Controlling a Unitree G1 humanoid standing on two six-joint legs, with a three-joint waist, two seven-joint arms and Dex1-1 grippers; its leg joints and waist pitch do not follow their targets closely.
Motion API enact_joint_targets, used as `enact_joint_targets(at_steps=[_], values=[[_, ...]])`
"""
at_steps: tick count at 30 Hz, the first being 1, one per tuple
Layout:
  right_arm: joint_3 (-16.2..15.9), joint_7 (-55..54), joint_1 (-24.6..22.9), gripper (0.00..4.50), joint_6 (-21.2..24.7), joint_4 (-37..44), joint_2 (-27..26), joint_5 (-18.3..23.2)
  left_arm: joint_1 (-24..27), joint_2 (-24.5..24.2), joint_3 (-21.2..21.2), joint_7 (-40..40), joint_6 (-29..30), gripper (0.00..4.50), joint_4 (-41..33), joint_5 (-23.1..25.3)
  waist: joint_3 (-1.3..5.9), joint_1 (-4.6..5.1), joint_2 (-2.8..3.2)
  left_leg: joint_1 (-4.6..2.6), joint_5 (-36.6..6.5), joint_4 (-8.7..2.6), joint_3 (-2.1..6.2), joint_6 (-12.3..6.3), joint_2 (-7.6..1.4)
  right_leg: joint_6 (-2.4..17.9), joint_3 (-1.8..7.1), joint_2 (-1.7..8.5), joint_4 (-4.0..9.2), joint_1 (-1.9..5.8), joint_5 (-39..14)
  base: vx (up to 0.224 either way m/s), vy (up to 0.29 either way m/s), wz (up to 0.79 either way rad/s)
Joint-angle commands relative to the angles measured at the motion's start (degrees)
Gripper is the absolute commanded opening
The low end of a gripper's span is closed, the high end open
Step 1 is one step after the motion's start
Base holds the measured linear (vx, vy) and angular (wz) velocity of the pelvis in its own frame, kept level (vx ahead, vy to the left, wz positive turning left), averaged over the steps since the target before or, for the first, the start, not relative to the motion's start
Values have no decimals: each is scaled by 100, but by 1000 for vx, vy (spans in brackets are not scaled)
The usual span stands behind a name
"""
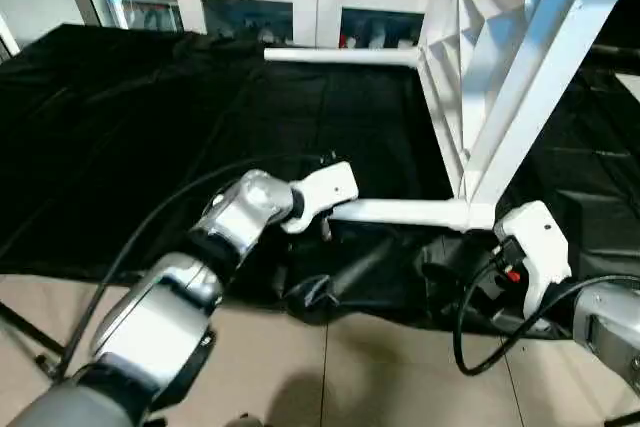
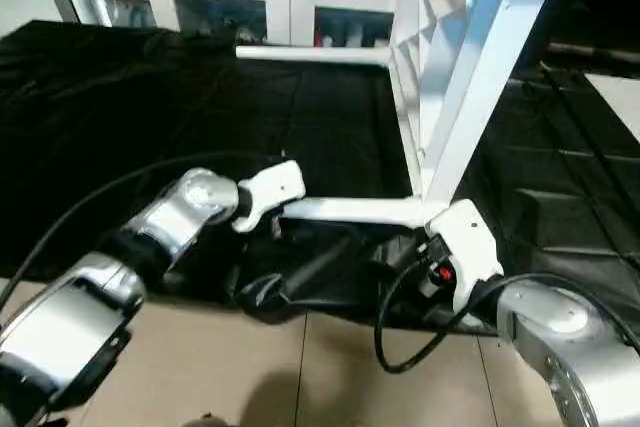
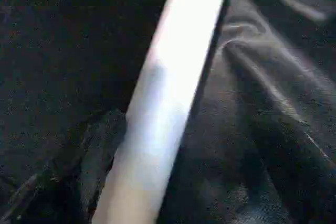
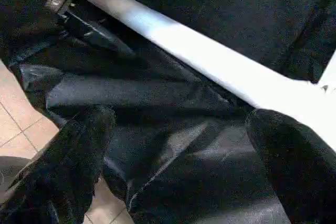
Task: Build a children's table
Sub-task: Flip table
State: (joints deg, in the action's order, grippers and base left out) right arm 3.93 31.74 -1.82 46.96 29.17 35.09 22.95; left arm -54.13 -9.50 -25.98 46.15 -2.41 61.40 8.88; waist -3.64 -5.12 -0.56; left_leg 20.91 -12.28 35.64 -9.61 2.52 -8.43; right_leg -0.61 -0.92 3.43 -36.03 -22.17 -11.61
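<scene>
Notably, the left gripper (image 1: 326,230) reached slanting down, fingers spread, one finger (image 3: 92,156) beside the lowest long white tapered tube leg (image 1: 400,212) of the tipped white plastic table (image 1: 480,77). Right gripper (image 4: 178,166) angled down, fingers wide, leg beyond them; black cloth (image 1: 130,137) lay open alongside.

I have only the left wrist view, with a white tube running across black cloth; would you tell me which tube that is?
Observer: It is the near, low leg, lying level from the bottom corner of the tabletop, which stands on edge.
Operator: Thank you. Where is my left gripper along it?
Observer: The left gripper is at the leg's free end, jaws open.
Operator: And the right one?
Observer: The right gripper is open and empty, near the leg's tabletop end.
</scene>
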Motion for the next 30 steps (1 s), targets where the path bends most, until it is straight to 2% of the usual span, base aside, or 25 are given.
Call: enact_joint_targets(at_steps=[1, 8, 13, 15, 19, 21, 24, 26, 28, 29, 30], values=[[-37, 30, 46, 442, 61, 126, 67, 62, -124, 95, 109, -245, 43, 450, 265, 84, 284, -7, -79, -53, -841, -494, 205, -212, -452, 1425, 271, 564, 487, 266, -855, 0, 0, 0], [-74, 35, 15, 442, 9, 105, 113, -5, -286, 178, 102, -196, 192, 450, 484, 148, 284, -5, -56, -66, -849, -500, 208, -243, -461, 1493, 268, 567, 491, 257, -722, 0, 0, 0], [-139, 27, 26, 442, -6, 73, 97, -63, -429, 304, 164, -372, 289, 450, 758, 220, 278, -6, -68, -63, -827, -501, 208, -268, -465, 1527, 268, 576, 497, 261, -684, 0, 0, 0], [-189, 39, 29, 442, -18, 79, 93, -72, -451, 323, 140, -289, 395, 450, 850, 278, 278, -8, -72, -60, -805, -506, 213, -280, -474, 1533, 267, 585, 495, 265, -650, 0, 0, 0], [-178, 72, 17, 442, -67, 11, 125, -89, -446, 347, 189, 459, 704, 450, 807, 131, 269, -7, -62, -70, -851, -527, 212, -261, -484, 1544, 270, 589, 507, 251, -707, 0, 0, 0], [-166, 79, 18, 442, -98, -29, 139, -104, -432, 374, 201, 853, 867, 450, 707, 45, 281, -13, -67, -79, -786, -525, 207, -262, -485, 1596, 270, 602, 495, 260, -588, 0, 0, 0], [-185, 57, 30, 442, -119, -47, 126, -131, -448, 463, 271, 934, 991, 450, 706, -35, 286, -18, -61, -78, -721, -524, 201, -321, -492, 1678, 265, 611, 479, 272, -364, 0, 0, 0], [-225, 9, 49, 442, -155, -77, 102, -174, -464, 579, 381, 939, 1072, 450, 727, -109, 308, -26, -39, -82, -643, -515, 198, -367, -501, 1756, 260, 614, 467, 282, -187, 0, 0, 0], [-245, -65, 58, 442, -174, -99, 64, -217, -469, 679, 477, 827, 1083, 450, 729, -164, 312, -31, -48, -79, -595, -512, 198, -403, -504, 1786, 256, 615, 461, 289, -82, 0, 0, 0], [-245, -65, 58, 442, -174, -99, 64, -217, -469, 679, 477, 827, 1083, 450, 729, -164, 325, -32, -27, -80, -549, -508, 197, -410, -505, 1814, 252, 616, 454, 296, 30, 0, 0, 0], [-234, -164, 63, 442, -151, -116, 11, -255, -468, 780, 629, 731, 1148, 450, 675, -246, 326, -33, -36, -81, -533, -508, 200, -421, -511, 1829, 250, 617, 447, 298, 83, 0, 0, 0]])
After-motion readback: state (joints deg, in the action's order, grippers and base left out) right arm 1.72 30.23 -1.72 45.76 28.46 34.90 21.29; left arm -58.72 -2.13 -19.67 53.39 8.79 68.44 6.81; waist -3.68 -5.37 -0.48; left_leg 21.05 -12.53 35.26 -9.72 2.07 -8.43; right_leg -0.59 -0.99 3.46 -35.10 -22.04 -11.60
